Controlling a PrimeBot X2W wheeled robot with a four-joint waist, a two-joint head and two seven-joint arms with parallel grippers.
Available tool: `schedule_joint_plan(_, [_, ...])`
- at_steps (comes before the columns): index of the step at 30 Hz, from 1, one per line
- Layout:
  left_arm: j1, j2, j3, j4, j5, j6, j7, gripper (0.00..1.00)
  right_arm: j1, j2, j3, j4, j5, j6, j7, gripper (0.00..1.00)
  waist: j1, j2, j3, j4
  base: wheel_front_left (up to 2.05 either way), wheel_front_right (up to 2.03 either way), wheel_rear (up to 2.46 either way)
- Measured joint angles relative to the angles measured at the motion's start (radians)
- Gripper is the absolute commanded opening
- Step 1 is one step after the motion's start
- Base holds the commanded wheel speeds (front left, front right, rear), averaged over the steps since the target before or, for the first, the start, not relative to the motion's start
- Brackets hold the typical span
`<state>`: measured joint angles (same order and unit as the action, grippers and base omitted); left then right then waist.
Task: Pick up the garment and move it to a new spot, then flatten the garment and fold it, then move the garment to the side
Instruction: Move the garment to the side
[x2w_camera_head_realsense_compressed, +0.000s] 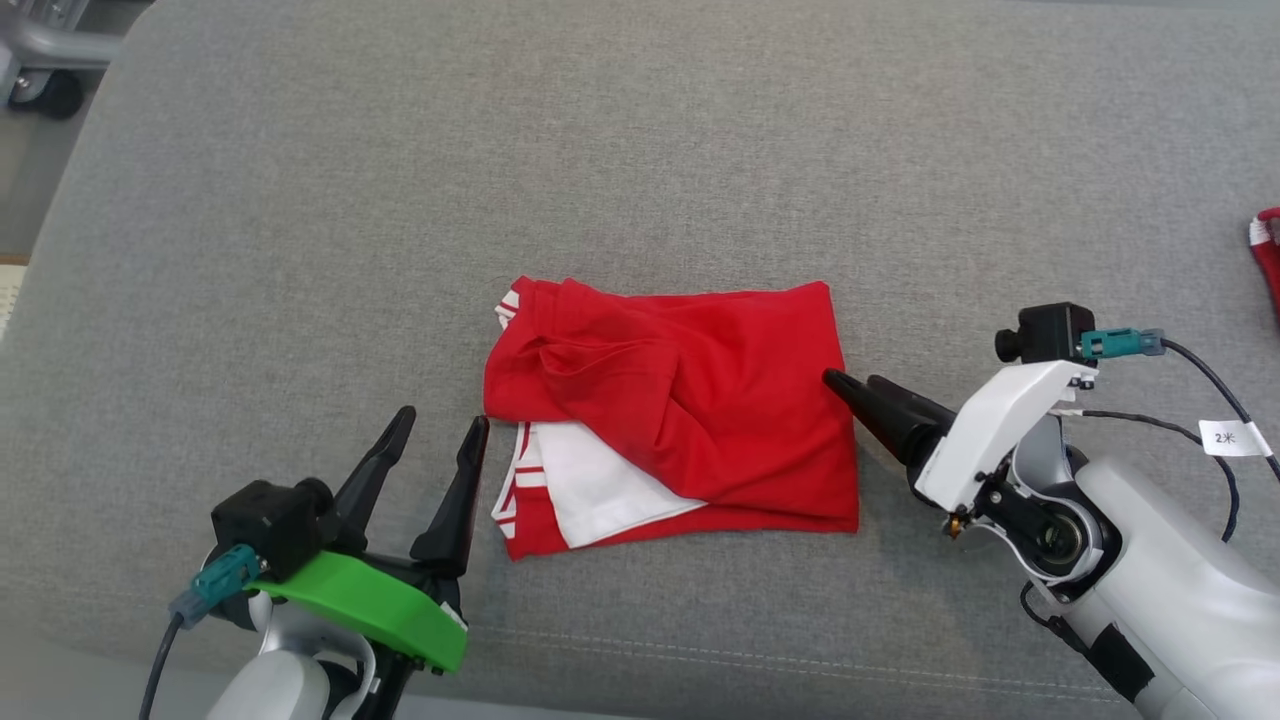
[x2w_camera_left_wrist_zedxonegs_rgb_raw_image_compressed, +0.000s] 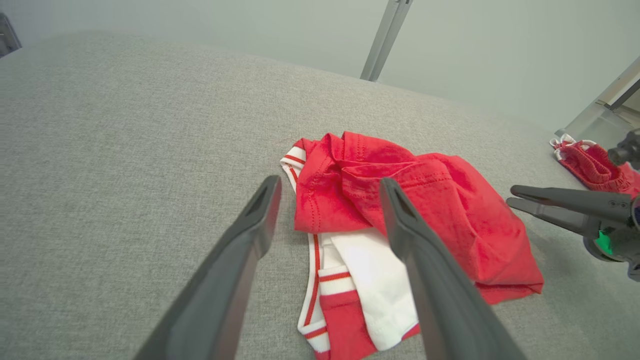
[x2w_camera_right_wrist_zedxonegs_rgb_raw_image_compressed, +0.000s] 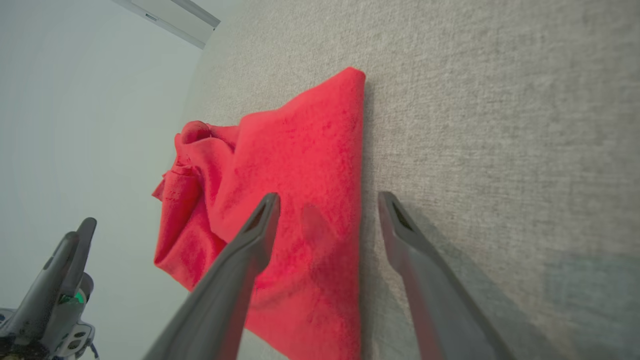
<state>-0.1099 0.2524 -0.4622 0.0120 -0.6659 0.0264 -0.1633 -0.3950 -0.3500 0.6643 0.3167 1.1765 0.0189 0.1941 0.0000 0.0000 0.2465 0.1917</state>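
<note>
Garment (x2w_camera_head_realsense_compressed: 680, 400) work looks close to its last stage: the red piece lies as a rough folded rectangle in the middle of the grey upholstered surface (x2w_camera_head_realsense_compressed: 640, 150), so the step in hand is probably carrying it off to the side. The left end effector (x2w_camera_head_realsense_compressed: 443, 417) sits just beside its left edge and the right end effector (x2w_camera_head_realsense_compressed: 850, 378) points at its right edge, both with fingers spread apart and holding nothing. In each wrist view one finger hangs over red cloth and the other over bare upholstery; whether any tip touches the cloth cannot be told. To do the move well, each side should pinch through all the layers at its edge, lift both ends together and level, and keep them evenly spaced so the fold does not sag open, above all at the loose near-left corner. The garment's long axis runs left to right across the head view. Its tidy folded edge faces the right end effector, while the white panel with striped trim shows at the near-left corner and the upper left is rumpled. Another red item (x2w_camera_head_realsense_compressed: 1268, 260) lies well apart at the far right.
</note>
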Motion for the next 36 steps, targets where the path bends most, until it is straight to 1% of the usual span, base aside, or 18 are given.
schedule_joint_plan(1, [-0.005, -0.003, 0.0, 0.0, 0.0, 0.0, 0.0, 1.0, 0.0, -0.001, -0.005, 0.003, 0.01, 0.007, 0.001, 1.0, 0.0, 0.0, 0.003, 0.007, 0.0, 0.0, 0.0])
schedule_joint_plan(2, [-0.01, -0.007, 0.0, -0.001, 0.0, 0.0, 0.0, 1.0, 0.0, -0.001, -0.01, 0.009, 0.021, 0.007, 0.003, 1.0, 0.0, 0.0, 0.005, 0.014, 0.0, 0.0, 0.0])
schedule_joint_plan(8, [-0.019, -0.012, -0.003, 0.003, 0.0, -0.001, 0.0, 1.0, -0.007, -0.008, -0.011, 0.053, 0.056, 0.034, 0.058, 1.0, 0.0, 0.0, 0.019, 0.054, 0.0, 0.0, 0.0])
schedule_joint_plan(14, [-0.028, -0.023, -0.007, 0.016, 0.0, -0.005, 0.0, 1.0, -0.081, -0.019, 0.038, 0.085, 0.031, 0.036, 0.141, 1.0, 0.0, 0.0, 0.02, 0.09, 0.0, 0.0, 0.0])
schedule_joint_plan(15, [-0.029, -0.026, -0.009, 0.017, 0.0, -0.005, 0.0, 1.0, -0.09, -0.02, 0.042, 0.09, 0.031, 0.032, 0.156, 1.0, 0.0, 0.0, 0.019, 0.094, 0.0, 0.0, 0.0])
schedule_joint_plan(16, [-0.029, -0.029, -0.01, 0.018, -0.001, -0.006, -0.001, 1.0, -0.096, -0.024, 0.045, 0.095, 0.031, 0.032, 0.167, 0.71, 0.0, 0.0, 0.019, 0.098, 0.0, 0.0, 0.0])
schedule_joint_plan(17, [-0.029, -0.033, -0.01, 0.02, -0.002, -0.008, -0.001, 1.0, -0.101, -0.026, 0.045, 0.098, 0.031, 0.032, 0.175, 0.2, 0.0, 0.0, 0.018, 0.102, 0.0, 0.0, 0.0])
schedule_joint_plan(18, [-0.029, -0.036, -0.012, 0.021, -0.003, -0.008, -0.004, 1.0, -0.107, -0.028, 0.044, 0.102, 0.031, 0.032, 0.179, 0.0, 0.0, 0.0, 0.018, 0.106, 0.0, 0.0, 0.0])
schedule_joint_plan(25, [-0.029, -0.041, -0.002, 0.038, -0.007, -0.008, -0.015, 1.0, -0.149, -0.031, 0.03, 0.109, 0.044, 0.032, 0.218, 0.0, 0.0, 0.0, 0.016, 0.127, 0.0, 0.0, 0.0])
schedule_joint_plan(27, [-0.028, -0.041, 0.002, 0.046, -0.007, -0.008, -0.018, 1.0, -0.162, -0.042, 0.03, 0.111, 0.045, 0.033, 0.234, 0.0, 0.0, 0.0, 0.011, 0.127, 0.0, 0.0, 0.0])
schedule_joint_plan(31, [-0.027, -0.038, 0.012, 0.049, -0.008, -0.007, -0.024, 1.0, -0.19, -0.081, 0.03, 0.116, 0.044, 0.033, 0.276, 0.0, 0.0, 0.0, -0.001, 0.12, 0.0, 0.0, 0.0])
schedule_joint_plan(36, [-0.025, -0.036, 0.013, 0.052, -0.008, -0.007, -0.027, 1.0, -0.232, -0.163, 0.044, 0.117, 0.009, 0.031, 0.334, 0.0, 0.0, 0.0, -0.014, 0.111, 0.0, 0.0, 0.0])
